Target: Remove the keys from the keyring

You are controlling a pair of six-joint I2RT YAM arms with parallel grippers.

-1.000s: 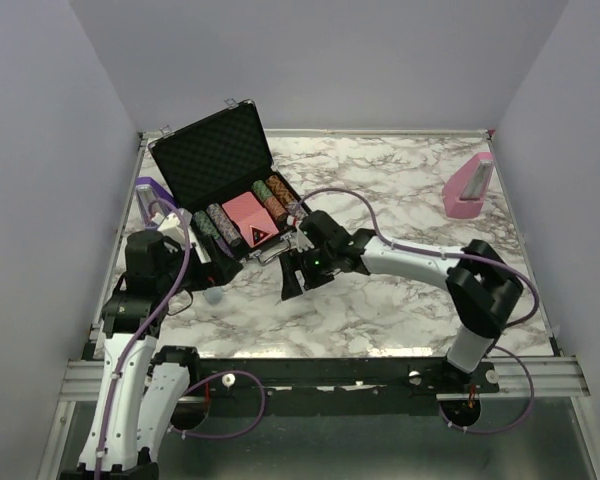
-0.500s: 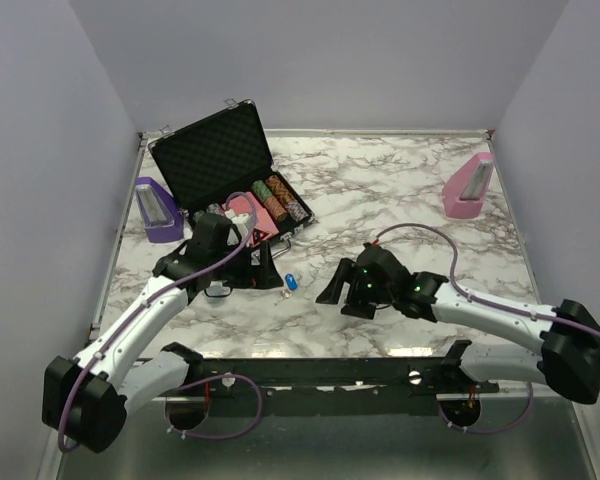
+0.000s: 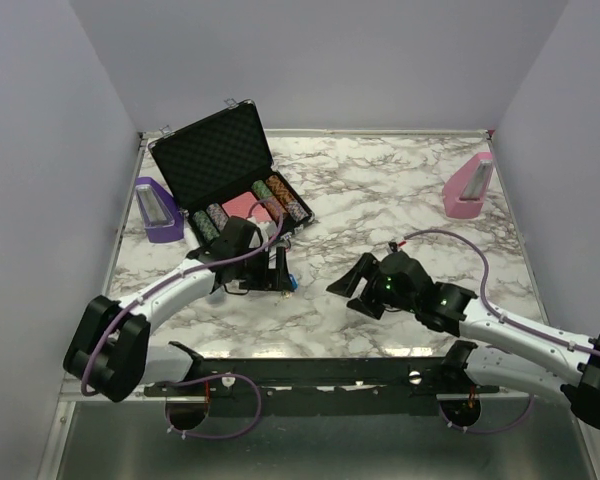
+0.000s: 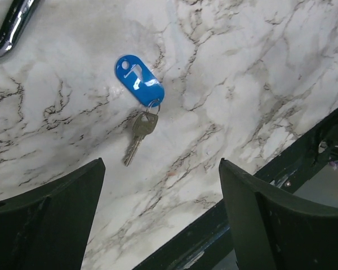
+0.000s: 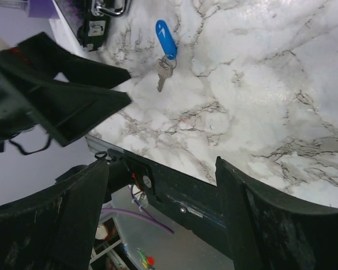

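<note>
**Key not yet off the keyring**

The key (image 4: 138, 139) hangs from the keyring (image 4: 138, 80). Both lie flat on the marble table (image 4: 242, 67), just ahead of my left gripper (image 4: 160, 185), whose jaws stand wide and empty. My right gripper (image 5: 162, 163), equally wide and empty, faces them from farther off. Nothing is separated; the whole job remains. Where the keyring's wire opens is too small to tell.
</note>
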